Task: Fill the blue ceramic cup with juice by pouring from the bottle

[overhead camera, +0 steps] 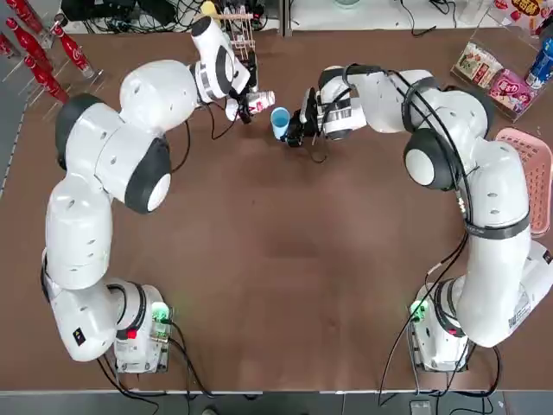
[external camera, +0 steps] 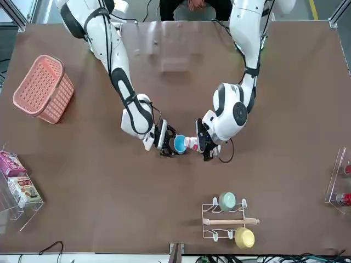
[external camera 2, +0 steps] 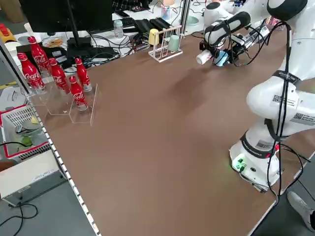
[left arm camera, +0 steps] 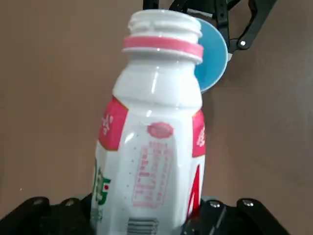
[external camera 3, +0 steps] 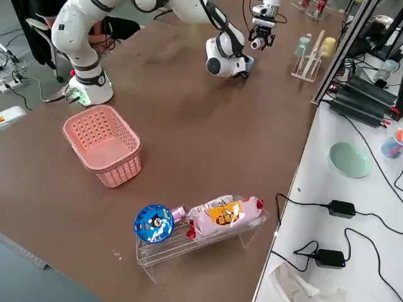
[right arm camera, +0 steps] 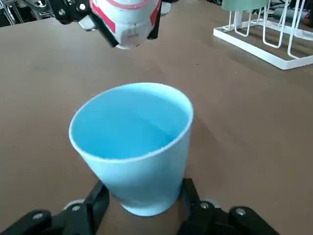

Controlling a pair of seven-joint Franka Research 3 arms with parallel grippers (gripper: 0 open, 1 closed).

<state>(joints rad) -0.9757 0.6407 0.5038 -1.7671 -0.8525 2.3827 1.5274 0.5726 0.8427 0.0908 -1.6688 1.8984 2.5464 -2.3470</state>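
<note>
My left gripper (overhead camera: 249, 105) is shut on the bottle (overhead camera: 261, 102), a small white one with a red-and-white label. It holds the bottle tipped on its side, neck toward the blue ceramic cup (overhead camera: 280, 121). In the left wrist view the bottle (left arm camera: 156, 147) fills the frame and the cup (left arm camera: 214, 54) sits just past its mouth. My right gripper (overhead camera: 296, 128) is shut on the cup near its base. In the right wrist view the cup (right arm camera: 132, 147) leans slightly between the fingers (right arm camera: 193, 196), with the bottle (right arm camera: 126, 19) hanging above its far rim. From the front, the bottle (external camera: 192, 143) nearly touches the cup (external camera: 179, 144).
A white wire rack (external camera: 227, 222) with a mint cup and a yellow cup stands at the table's far edge, close behind the grippers. A pink basket (overhead camera: 529, 177) sits on the right, snack packs (overhead camera: 497, 78) at the far right, red cola bottles (overhead camera: 39, 52) at the far left.
</note>
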